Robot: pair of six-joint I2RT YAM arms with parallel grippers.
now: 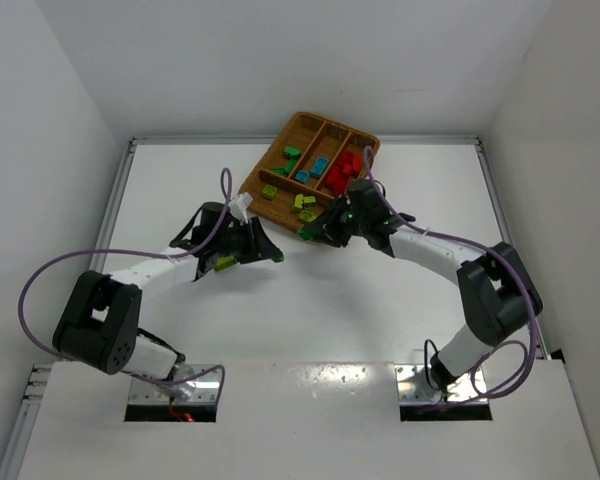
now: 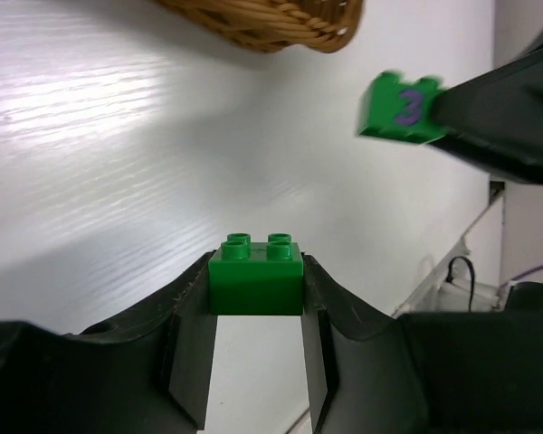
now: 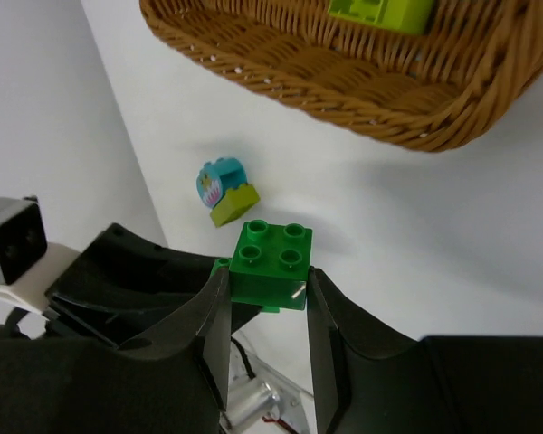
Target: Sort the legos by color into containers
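I see the tray [image 1: 302, 118] at 12 holding red bricks [image 1: 342, 172], blue, green, lime. Left claw [image 2: 256, 303] and right claw [image 3: 270, 294] each clench a green brick [image 2: 256, 278]; the surface [image 1: 380, 310] spreads toward 6.

Tally, all placed against the wicker tray [image 1: 300, 116], of which one is showing.

- Two grippers are hanging just off its near corner. The left gripper [image 2: 256, 271] is clamping one green brick [image 2: 256, 287], and the right gripper [image 3: 267, 280] is clamping a second green brick [image 3: 271, 258].
- Inside the tray are lying:
  - two light blue bricks [image 1: 320, 165]
  - two loose green bricks [image 1: 292, 152]
  - about four lime bricks [image 1: 304, 203]
  - red bricks [image 1: 342, 172] in a heap, at least four, with the exact number unreadable
- Outside the tray, one lone lime brick [image 3: 233, 205] is lying with one light-blue piece [image 3: 219, 179] on it.
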